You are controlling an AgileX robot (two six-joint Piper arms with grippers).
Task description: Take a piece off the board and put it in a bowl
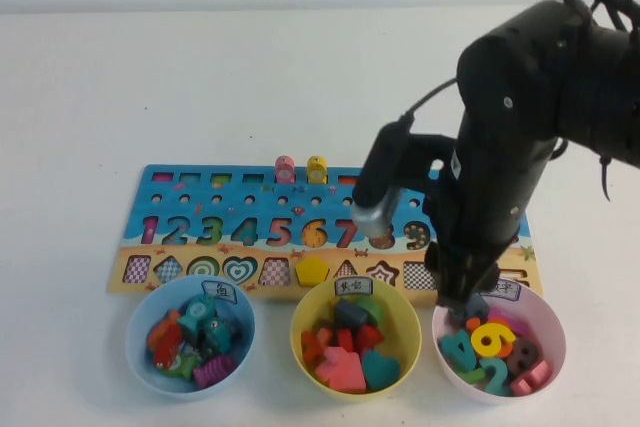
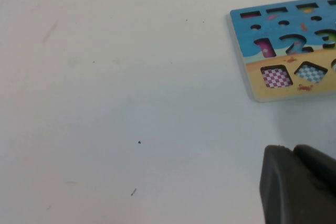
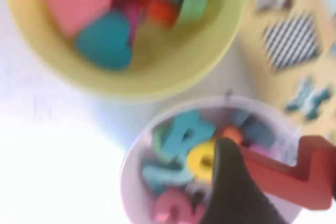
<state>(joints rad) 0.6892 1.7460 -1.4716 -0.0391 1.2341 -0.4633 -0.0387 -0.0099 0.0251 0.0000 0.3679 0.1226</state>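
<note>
Your right gripper point(image 3: 273, 182) is clenching the piece point(image 3: 294, 174) over the bowl point(image 1: 545, 307); only the drop remains; left gripper point(image 2: 299, 182) parked off the board point(image 2: 283, 51), shut and empty.

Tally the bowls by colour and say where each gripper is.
Light blue bowl: 1
Yellow bowl: 1
Lilac-pink bowl: 1
Total: 3
The right gripper holds the red 7 piece over the lilac-pink bowl. The left gripper hangs above the table beside the puzzle board.
</note>
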